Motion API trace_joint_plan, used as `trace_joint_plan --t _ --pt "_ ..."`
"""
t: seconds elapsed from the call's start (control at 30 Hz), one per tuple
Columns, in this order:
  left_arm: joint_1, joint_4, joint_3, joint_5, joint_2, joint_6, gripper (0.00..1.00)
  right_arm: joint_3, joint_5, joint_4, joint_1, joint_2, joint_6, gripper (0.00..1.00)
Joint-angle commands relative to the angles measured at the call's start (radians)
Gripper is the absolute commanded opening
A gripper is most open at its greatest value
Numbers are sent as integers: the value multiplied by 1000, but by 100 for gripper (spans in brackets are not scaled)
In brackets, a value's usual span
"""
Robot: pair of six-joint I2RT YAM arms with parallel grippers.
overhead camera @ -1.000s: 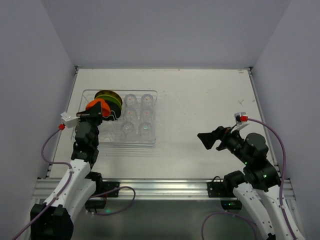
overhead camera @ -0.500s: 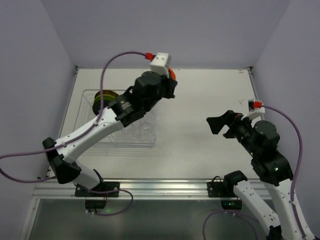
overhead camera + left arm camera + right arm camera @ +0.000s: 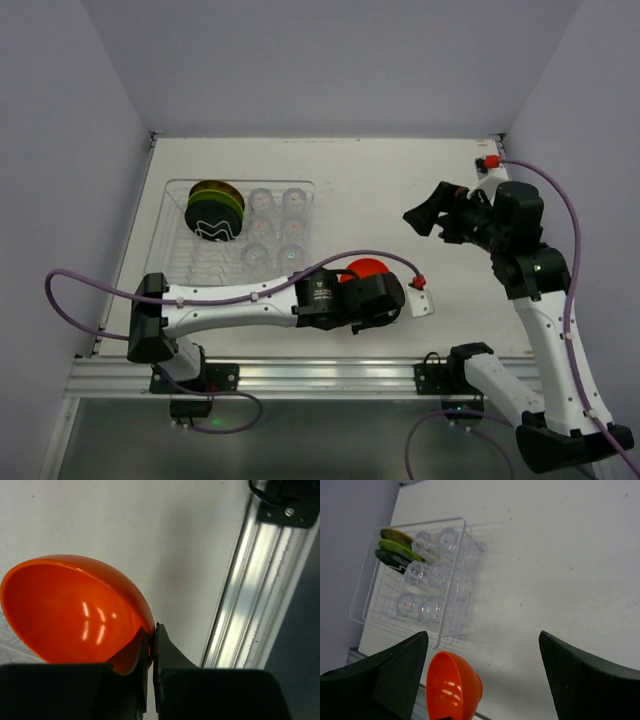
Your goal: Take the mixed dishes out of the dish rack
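Observation:
My left gripper (image 3: 372,292) is shut on the rim of the small glossy orange bowl (image 3: 366,271), held tilted well above the table near the front rail, right of the dish rack (image 3: 176,268). In the left wrist view the fingertips (image 3: 159,636) pinch the bowl (image 3: 75,610) at its edge. The clear rack holds upright plates (image 3: 214,211), black and lime-green, and several clear glasses (image 3: 277,229). My right gripper (image 3: 432,216) hangs open and empty high over the right side. Its wrist view shows the rack (image 3: 454,611), the plates (image 3: 395,547), the glasses (image 3: 428,573) and the bowl (image 3: 454,687) below.
An aluminium rail (image 3: 330,375) runs along the table's near edge, close to the bowl; it also fills the right of the left wrist view as the rail (image 3: 250,605). Purple cables trail from both arms. Grey walls enclose the table on three sides.
The left arm has carried the orange bowl out of the rack, up over the back of the table, then down to the front middle. The right arm has risen and moved back.

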Motion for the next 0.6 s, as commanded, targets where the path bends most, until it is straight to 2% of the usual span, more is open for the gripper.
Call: trace_joint_plan --t 0.0,0.07,0.23,0.4,0.47,0.5,0.57 --pt "-37 -23 -35 75 -66 141 0 -34 -155 -27 29 21 -44 92" --pt "-42 -37 -55 66 -49 163 0 -36 -150 -56 84 51 -79 88" --pt "-53 -65 -94 29 -37 206 0 -36 4 -175 282 131 -162 82" --pt "-54 -52 -103 116 -71 227 0 -62 64 -237 428 215 -201 64" --pt "-54 -49 -101 134 -80 233 0 -63 93 -249 453 237 -201 55" --pt "-54 -49 -101 144 -82 237 0 -66 101 -244 473 248 -198 46" --pt "-54 -51 -101 139 -77 237 0 -63 121 -238 483 254 -191 38"
